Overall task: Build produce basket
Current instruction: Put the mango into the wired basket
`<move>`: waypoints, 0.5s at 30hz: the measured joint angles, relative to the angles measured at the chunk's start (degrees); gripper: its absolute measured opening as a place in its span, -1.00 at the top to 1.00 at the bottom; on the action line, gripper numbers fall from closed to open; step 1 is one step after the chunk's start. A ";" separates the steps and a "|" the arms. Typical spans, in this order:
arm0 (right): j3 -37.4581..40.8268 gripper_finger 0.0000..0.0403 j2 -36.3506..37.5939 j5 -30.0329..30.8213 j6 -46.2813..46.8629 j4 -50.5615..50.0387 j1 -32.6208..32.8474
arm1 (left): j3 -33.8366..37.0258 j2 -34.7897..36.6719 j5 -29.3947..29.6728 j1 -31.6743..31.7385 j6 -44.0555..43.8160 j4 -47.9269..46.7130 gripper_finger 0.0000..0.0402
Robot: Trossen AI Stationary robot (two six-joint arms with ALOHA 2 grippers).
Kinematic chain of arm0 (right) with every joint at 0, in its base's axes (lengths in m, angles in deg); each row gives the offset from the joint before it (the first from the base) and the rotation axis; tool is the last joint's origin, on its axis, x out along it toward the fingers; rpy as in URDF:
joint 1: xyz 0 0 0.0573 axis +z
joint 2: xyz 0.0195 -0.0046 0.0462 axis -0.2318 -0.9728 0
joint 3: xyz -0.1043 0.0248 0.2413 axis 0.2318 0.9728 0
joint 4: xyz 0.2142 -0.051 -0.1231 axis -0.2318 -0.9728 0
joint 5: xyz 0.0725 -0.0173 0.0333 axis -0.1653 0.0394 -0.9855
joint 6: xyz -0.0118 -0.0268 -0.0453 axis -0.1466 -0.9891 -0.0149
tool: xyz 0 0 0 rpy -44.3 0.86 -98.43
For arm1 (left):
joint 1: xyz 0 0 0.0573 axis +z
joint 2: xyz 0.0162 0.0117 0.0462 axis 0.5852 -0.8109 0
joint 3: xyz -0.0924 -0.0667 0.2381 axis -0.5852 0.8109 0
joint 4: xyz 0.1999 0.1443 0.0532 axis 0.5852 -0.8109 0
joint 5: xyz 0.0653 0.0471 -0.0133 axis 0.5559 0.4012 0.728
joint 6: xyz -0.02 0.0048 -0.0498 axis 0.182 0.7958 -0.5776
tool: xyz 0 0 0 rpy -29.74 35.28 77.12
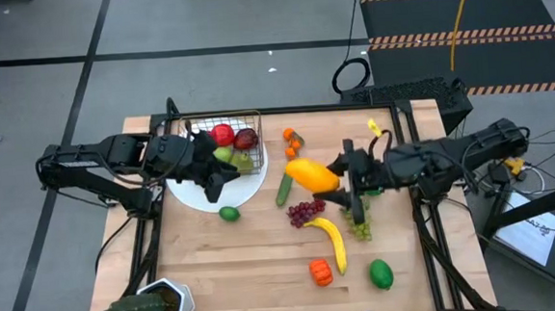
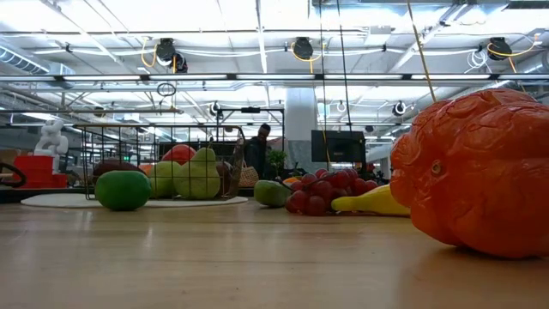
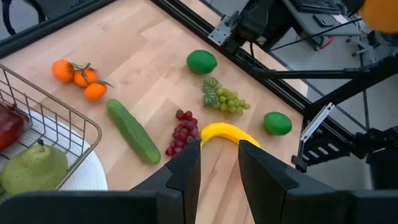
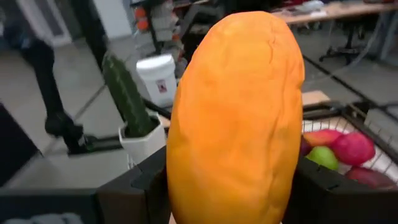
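Partway through, by the look of it. The basket [image 1: 227, 144] was seen sitting on the white plate [image 1: 203, 194] at the table's left, already holding two red apples [image 1: 222, 134] and a green pear [image 1: 223, 154], with something more green beside them.

The mango [image 1: 311, 175] was clamped in the right gripper [image 1: 344, 177], held above the table's middle, well short of the basket; in the right wrist view the mango [image 4: 236, 118] filled the frame between both fingers. Judged step: mango being carried to the basket.

The left gripper [image 1: 212, 184] was over the plate's near edge beside the basket. Its fingers [image 3: 186, 177] were seen slightly apart with nothing between them.

Left on the table: a lime [image 1: 229, 213] just off the plate, cucumber [image 1: 284, 189], purple grapes [image 1: 305, 212], banana [image 1: 329, 239], green grapes [image 1: 360, 229], orange pepper [image 1: 320, 271], another lime [image 1: 381, 274] and small oranges [image 1: 291, 140]. Most of the produce was still unloaded.

A potted plant [image 1: 147, 308] was noted at the near left corner, not part of the job.
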 joint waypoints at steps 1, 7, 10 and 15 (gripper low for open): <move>0.00 -0.03 -0.17 0.00 -2.18 -0.03 0.43 | 0.00 0.00 0.00 0.00 0.14 0.00 0.46; 0.00 -0.03 -0.21 0.25 -9.64 -0.04 1.03 | 0.00 0.00 0.00 0.02 0.46 0.23 0.46; 0.00 -0.03 0.27 2.25 -8.63 -0.06 0.24 | 0.00 0.00 0.03 0.02 1.67 0.22 0.46; 0.00 -0.03 2.22 5.35 3.17 0.01 -1.47 | 0.00 0.00 1.93 0.04 2.39 0.30 0.46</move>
